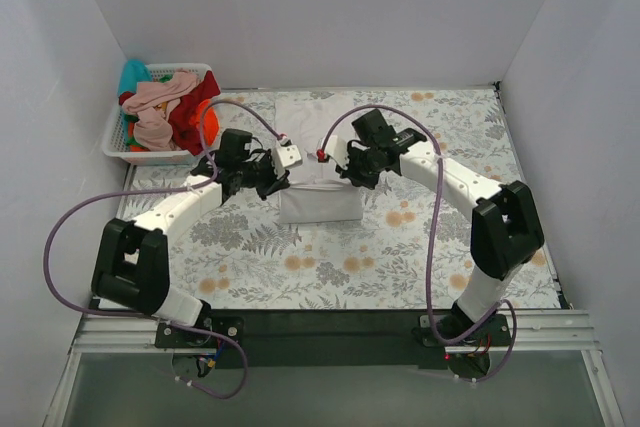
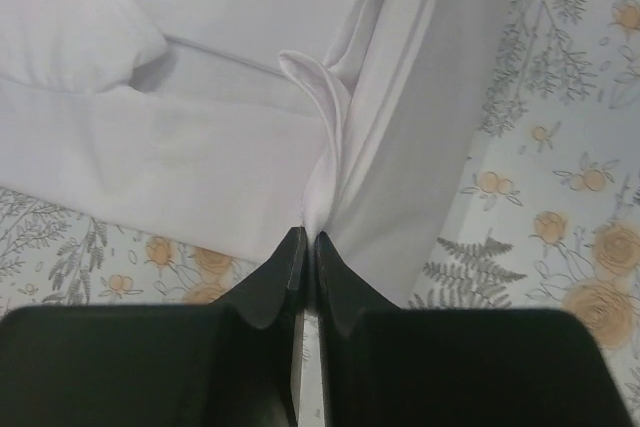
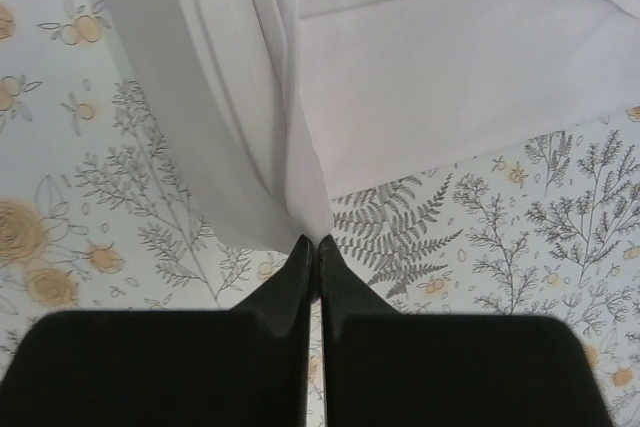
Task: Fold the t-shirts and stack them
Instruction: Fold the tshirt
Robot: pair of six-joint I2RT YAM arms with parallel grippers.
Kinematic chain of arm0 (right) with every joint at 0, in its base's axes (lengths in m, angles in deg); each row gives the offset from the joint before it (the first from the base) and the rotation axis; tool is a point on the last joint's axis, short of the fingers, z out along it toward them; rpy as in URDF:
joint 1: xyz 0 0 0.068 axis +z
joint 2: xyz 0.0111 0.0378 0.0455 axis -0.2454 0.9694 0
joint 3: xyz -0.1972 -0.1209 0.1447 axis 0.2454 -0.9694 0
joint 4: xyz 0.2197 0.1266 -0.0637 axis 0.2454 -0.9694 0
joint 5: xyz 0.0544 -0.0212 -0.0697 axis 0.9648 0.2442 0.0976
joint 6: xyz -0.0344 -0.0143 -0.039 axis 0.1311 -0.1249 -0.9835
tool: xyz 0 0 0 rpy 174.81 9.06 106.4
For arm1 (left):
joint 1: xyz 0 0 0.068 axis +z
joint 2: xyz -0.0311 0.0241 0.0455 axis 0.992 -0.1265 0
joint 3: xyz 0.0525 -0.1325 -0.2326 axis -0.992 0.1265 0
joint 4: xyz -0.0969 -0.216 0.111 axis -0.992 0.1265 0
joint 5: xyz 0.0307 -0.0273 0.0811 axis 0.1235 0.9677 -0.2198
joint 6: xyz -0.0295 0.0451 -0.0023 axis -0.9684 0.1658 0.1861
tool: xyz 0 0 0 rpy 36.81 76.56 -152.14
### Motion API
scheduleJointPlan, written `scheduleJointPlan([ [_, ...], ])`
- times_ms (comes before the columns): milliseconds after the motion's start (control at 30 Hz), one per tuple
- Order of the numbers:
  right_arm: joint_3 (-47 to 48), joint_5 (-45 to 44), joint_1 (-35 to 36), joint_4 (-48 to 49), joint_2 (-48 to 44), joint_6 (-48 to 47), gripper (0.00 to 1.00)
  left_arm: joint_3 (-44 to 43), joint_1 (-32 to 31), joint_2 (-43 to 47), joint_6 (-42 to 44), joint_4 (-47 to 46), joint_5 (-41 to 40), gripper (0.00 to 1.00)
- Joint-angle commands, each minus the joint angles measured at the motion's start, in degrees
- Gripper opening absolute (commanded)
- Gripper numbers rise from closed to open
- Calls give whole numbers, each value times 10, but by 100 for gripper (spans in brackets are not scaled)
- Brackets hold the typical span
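Observation:
The large white t-shirt [image 1: 318, 162] lies partly folded in the middle of the table. My left gripper [image 1: 276, 179] is shut on its left edge, and the wrist view shows the cloth [image 2: 250, 127] pinched between the fingertips and lifted. My right gripper [image 1: 347, 172] is shut on its right edge, with the cloth [image 3: 420, 77] rising from the closed tips. The lower part of the shirt hangs between both grippers down to the table. Pink [image 1: 160, 97], dark red [image 1: 192, 117], orange [image 1: 207, 115] and teal [image 1: 133, 74] shirts lie heaped in the basket.
The white lattice-sided basket [image 1: 118, 137] stands at the far left corner. The floral tablecloth [image 1: 400, 247] covers the table. White walls close in the back and both sides. Purple cables loop from both arms.

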Motion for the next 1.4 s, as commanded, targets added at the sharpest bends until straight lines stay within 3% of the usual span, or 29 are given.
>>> scheduleJointPlan([
  [0, 72, -5, -24, -10, 49, -38, 1, -55, 22, -41, 5, -50, -1, 0],
  [533, 278, -15, -73, -9, 239, -63, 1, -194, 68, -228, 18, -104, -25, 0],
  [567, 292, -18, -75, -9, 245, -59, 10, -195, 69, -236, 14, -111, -32, 2],
  [600, 301, -27, -77, -6, 255, -54, 27, -196, 70, -238, 8, -124, -46, 8],
  [633, 311, -29, -81, -6, 259, -47, 37, -198, 70, -240, -3, -128, -54, 17],
  [667, 330, -31, -89, -4, 260, -32, 56, -202, 70, -241, -11, -131, -57, 27],
  [700, 338, -31, -92, -5, 262, -25, 58, -204, 71, -239, -17, -136, -73, 35],
  [867, 314, -17, -103, -8, 196, -14, 58, -168, 74, -185, -62, -139, -64, 61],
  [1033, 187, 16, -93, -10, 121, -4, 44, -60, 74, -78, -69, -114, 4, 62],
  [1267, 167, 81, -85, -21, 145, 79, 45, -7, 65, -47, -98, -76, 11, 61],
  [1367, 143, 99, -73, -25, 136, 75, 46, 4, 51, -41, -64, -48, 6, 62],
])
